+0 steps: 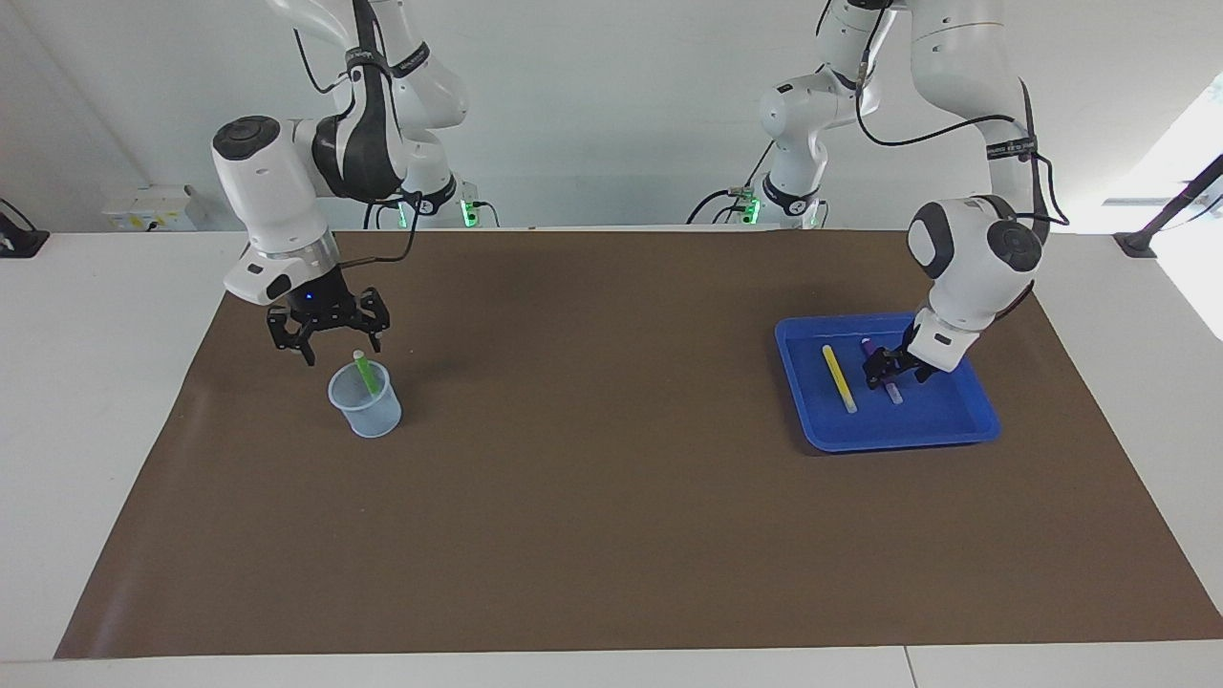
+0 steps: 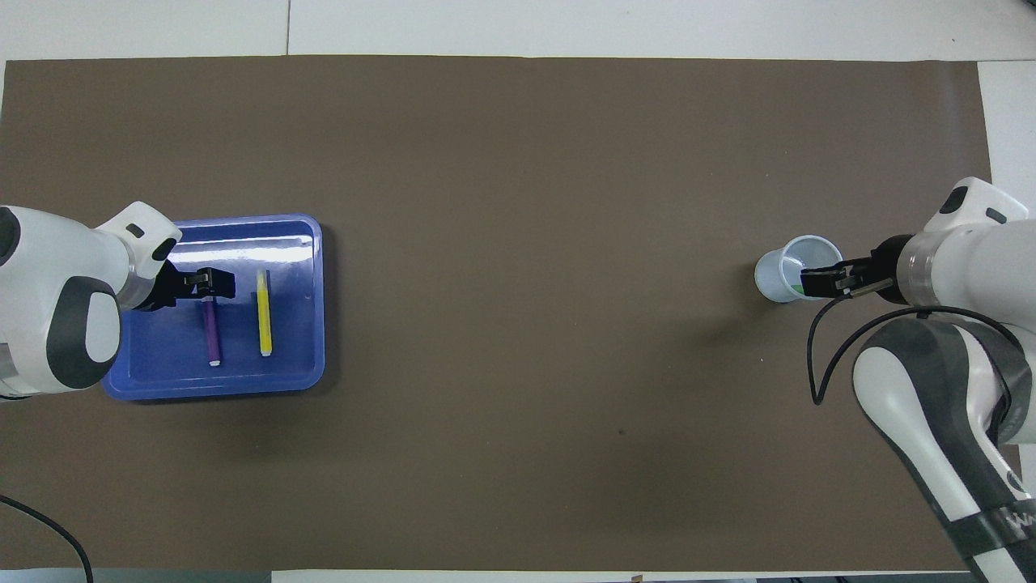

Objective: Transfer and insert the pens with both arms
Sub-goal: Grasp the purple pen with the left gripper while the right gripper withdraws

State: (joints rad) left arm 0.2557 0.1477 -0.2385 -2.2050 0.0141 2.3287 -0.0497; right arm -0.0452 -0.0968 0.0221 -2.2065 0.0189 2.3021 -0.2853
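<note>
Straddling the purple pen (image 1: 880, 369) in the blue tray (image 1: 967, 428), the left gripper (image 1: 889, 368) is hanging open, gripping nothing; the pen's long axis is running 11-to-5 in the facing view, yellow pen (image 1: 839, 378) just beside it. The right gripper (image 1: 329, 332) is hovering open over the cup (image 1: 365, 401), green pen (image 1: 366, 373) standing inside.

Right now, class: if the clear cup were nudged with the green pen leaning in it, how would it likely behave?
The clear cup looks thin and small, so probably light and easy to slide. The green pen leans on its rim, sticking out above, so a nudge might tip it.
</note>
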